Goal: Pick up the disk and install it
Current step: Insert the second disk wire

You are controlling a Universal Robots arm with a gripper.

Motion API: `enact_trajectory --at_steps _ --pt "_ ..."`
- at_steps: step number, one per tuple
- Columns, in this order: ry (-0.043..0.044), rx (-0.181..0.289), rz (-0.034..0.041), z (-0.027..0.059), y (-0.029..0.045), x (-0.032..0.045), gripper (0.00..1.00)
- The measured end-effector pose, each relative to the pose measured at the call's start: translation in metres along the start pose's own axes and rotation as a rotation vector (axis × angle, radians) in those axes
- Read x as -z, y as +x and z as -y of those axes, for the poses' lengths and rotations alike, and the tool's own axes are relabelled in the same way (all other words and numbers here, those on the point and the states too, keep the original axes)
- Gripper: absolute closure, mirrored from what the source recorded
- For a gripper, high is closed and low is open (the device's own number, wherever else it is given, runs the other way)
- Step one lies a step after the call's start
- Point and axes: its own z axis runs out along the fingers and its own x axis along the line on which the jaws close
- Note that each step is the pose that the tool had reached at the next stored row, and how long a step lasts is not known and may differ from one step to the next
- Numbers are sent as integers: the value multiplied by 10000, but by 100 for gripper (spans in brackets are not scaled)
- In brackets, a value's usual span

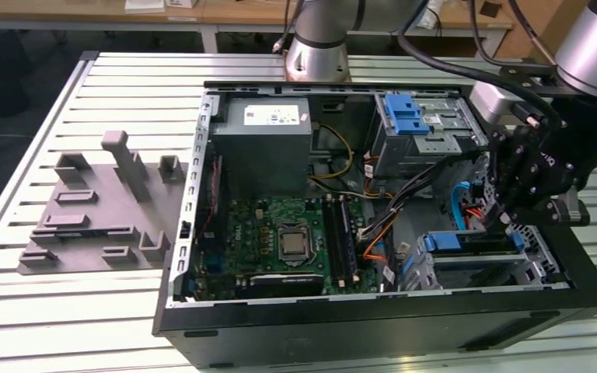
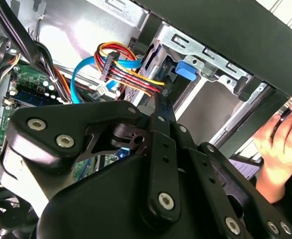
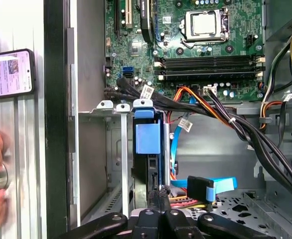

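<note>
In exterior view, at case's (image 1: pixel 382 318) right: disk (image 1: pixel 472 242), blue-edged, upright in drive cage (image 1: pixel 542 268); gripper (image 1: pixel 503 221) just above it. Case on slatted table (image 1: pixel 29 311).
First wrist view: disk (image 3: pixel 147 139) slotted in cage (image 3: pixel 113 149), fingers (image 3: pixel 162 199) pinched together at its edge; phone (image 3: pixel 9 72) outside.
Second wrist view: fingers (image 2: pixel 164 112) together; hand (image 2: pixel 280 144) beyond case.

You are in a robotics lab or workshop. An open black desktop computer case (image 1: pixel 382 318) lies on a slatted aluminium counter (image 1: pixel 91 311), with wooden desks (image 1: pixel 246 12) behind.
</note>
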Motion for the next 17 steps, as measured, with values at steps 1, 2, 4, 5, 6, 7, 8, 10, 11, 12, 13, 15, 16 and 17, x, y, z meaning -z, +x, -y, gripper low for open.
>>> enact_trajectory --at_steps 1,2,4,5,6,7,8,10,11,12,13,15,16,17 --pt "0 -1 0 -8 1 0 89" --pt "0 -1 1 -15 1 -1 89" --pt "0 -1 0 -28 2 -1 89" --pt "0 0 0 -30 2 -1 89" --pt "0 1 1 -30 2 -1 89" --pt "0 0 0 -33 2 -1 89" --pt "0 -1 0 -35 2 -1 89" --pt "0 0 0 -37 2 -1 89" --pt "0 0 1 -37 2 -1 89" --pt "0 0 0 -40 2 -1 89" --pt "0 -2 0 -49 2 -1 89" --pt "0 -1 0 -82 4 -1 89" --pt "0 -1 0 -97 5 -2 89" --pt "0 -1 1 -106 5 -3 89"
